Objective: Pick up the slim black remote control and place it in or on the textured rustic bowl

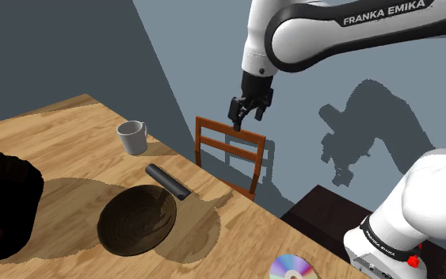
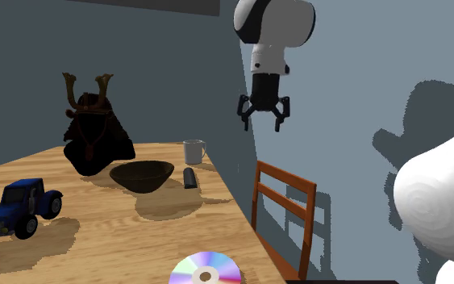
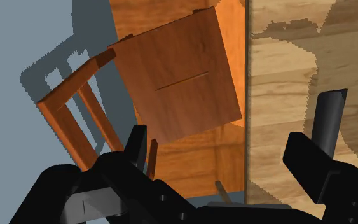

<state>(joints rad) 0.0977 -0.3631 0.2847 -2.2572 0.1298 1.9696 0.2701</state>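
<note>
Gripper: your all-black two-finger gripper [image 1: 247,111] [image 2: 264,115] [image 3: 219,149] hangs high over the orange-brown wooden chair [image 1: 229,154] [image 2: 285,202] [image 3: 184,70], beyond the table's edge. Its fingers are spread apart with nothing between them.
Remote: the slim black remote control [image 1: 168,182] [image 2: 189,177] [image 3: 329,121] lies flat on the light wooden table [image 1: 55,135] [image 2: 112,234] [image 3: 285,76], just beside the bowl on the chair side.
Bowl: the dark brown, rough-textured round bowl [image 1: 138,218] [image 2: 142,175] sits upright.
Nearby: a white mug [image 1: 132,136] [image 2: 193,151] stands beyond the remote. A shiny rainbow disc [image 1: 294,268] [image 2: 206,269] lies well apart, nearer your stand.
Far side: a blue toy truck [image 2: 19,207] and a dark horned helmet [image 2: 94,133].
</note>
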